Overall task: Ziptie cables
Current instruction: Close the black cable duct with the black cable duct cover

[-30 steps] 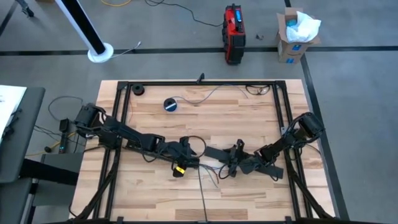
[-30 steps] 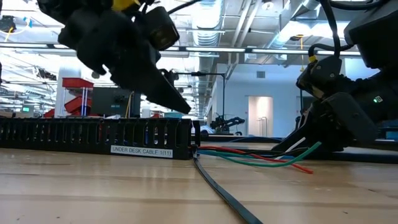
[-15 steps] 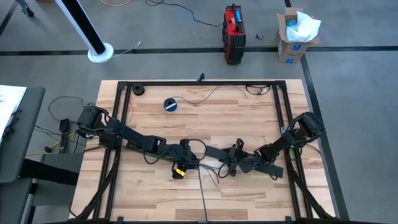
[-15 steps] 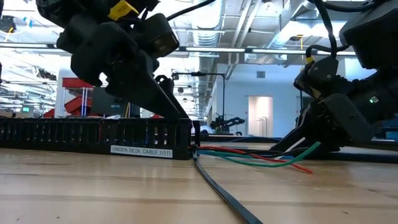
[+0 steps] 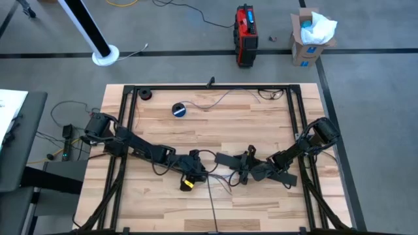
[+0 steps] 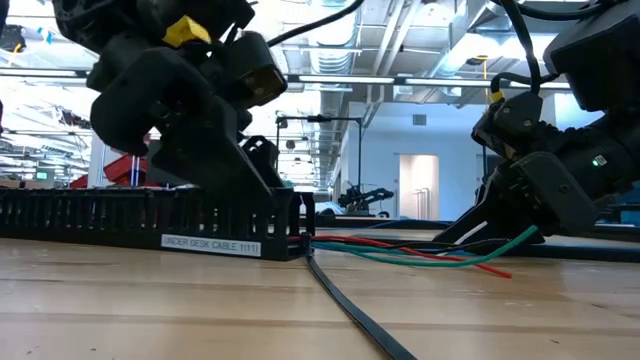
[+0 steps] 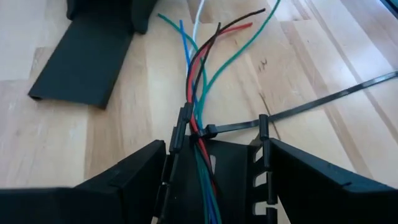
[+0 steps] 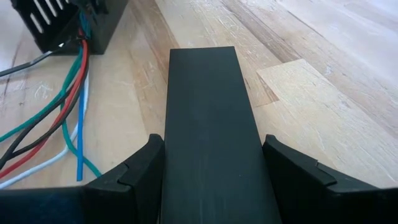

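Where they leave the slotted duct (image 6: 150, 222), the cables (image 7: 205, 68) fan out red, green, blue, white and dark. Since earlier, the left gripper (image 7: 211, 171), clamped on the duct, has dragged it leftward; the right gripper (image 8: 214, 163) grips a flat black cover (image 8: 208, 118).

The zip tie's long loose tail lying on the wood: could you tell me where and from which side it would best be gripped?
Grip the zip tie's tail partway along its free run, clear of the cables and the slotted duct. It lies flat on the table, so a hand should probably come straight down, fingers straddling its narrow width, pinching its two edges.

White label (image 6: 211, 244) on slotted black duct (image 6: 110, 215): "UNDER DESK CABLE 1(11)".
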Tool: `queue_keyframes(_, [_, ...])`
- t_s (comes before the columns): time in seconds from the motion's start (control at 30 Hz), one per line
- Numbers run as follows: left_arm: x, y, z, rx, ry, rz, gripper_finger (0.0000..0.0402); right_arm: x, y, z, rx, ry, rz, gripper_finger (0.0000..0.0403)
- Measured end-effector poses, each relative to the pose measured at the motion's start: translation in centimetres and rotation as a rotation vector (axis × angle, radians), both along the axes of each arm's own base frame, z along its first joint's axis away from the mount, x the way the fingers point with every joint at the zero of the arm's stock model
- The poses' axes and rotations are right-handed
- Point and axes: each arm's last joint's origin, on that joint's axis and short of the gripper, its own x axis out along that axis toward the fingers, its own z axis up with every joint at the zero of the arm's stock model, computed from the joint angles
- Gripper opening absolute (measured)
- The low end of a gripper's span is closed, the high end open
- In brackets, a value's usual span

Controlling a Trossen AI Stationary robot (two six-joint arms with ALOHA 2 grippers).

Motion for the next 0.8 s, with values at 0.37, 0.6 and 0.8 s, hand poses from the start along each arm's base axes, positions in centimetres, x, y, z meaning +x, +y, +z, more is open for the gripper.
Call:
queue_keyframes(0.37, [-0.9,-1.0,-0.6,0.075,0.071,-0.054,0.0264,0.0,0.0,0.0,-0.004,0.0,-0.001,0.0227])
queue_keyframes(0.6, [-1.2,-1.2,-0.8,0.043,0.111,-0.065,0.0264,0.0,-0.1,0.0,-0.006,0.0,-0.005,0.0227])
queue_keyframes(0.8, [-0.7,-1.1,-0.4,0.06,0.03,-0.032,0.0264,0.1,-0.3,0.0,-0.008,0.001,-0.012,0.0227])
